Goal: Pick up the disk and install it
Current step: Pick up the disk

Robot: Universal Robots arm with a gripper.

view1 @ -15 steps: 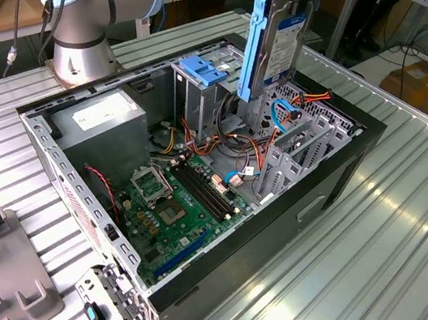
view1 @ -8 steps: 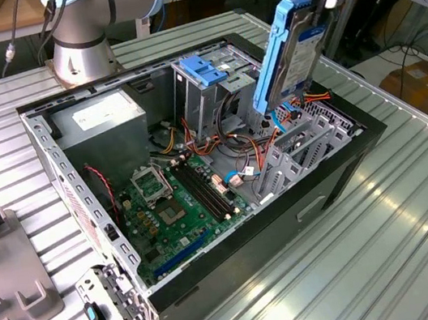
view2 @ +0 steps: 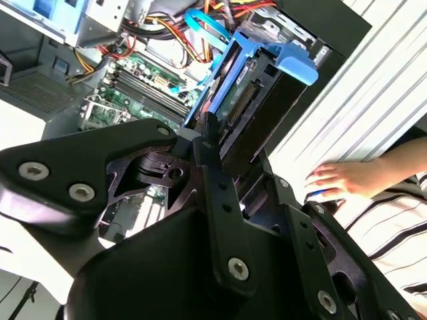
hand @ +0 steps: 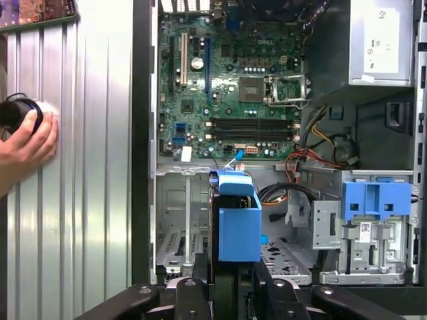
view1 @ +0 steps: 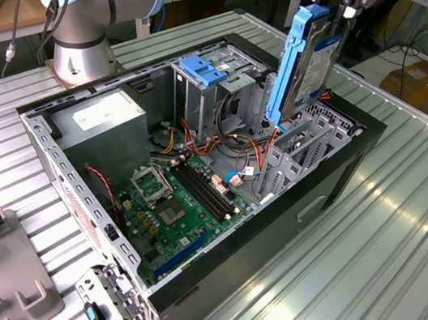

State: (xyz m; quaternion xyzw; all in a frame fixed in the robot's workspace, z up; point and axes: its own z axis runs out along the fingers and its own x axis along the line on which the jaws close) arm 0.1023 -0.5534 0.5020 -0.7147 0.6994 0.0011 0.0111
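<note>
Under the jaws: ribbed metal table (view1: 409, 242) with an open computer case (view1: 330, 190) lying on it.
Gripper (view1: 332, 5): clenched on the upper end of the disk (view1: 302, 71).
Disk: tilted, lower end over drive cage (view1: 299, 150).
Edges: case wall just beside the disk; person's hand (hand: 27, 143) on table, well apart.

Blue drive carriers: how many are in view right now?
2. One frames the disk held in the gripper over the case; the other, a bare bracket, sits on the drive cage inside. More may be hidden.
</note>
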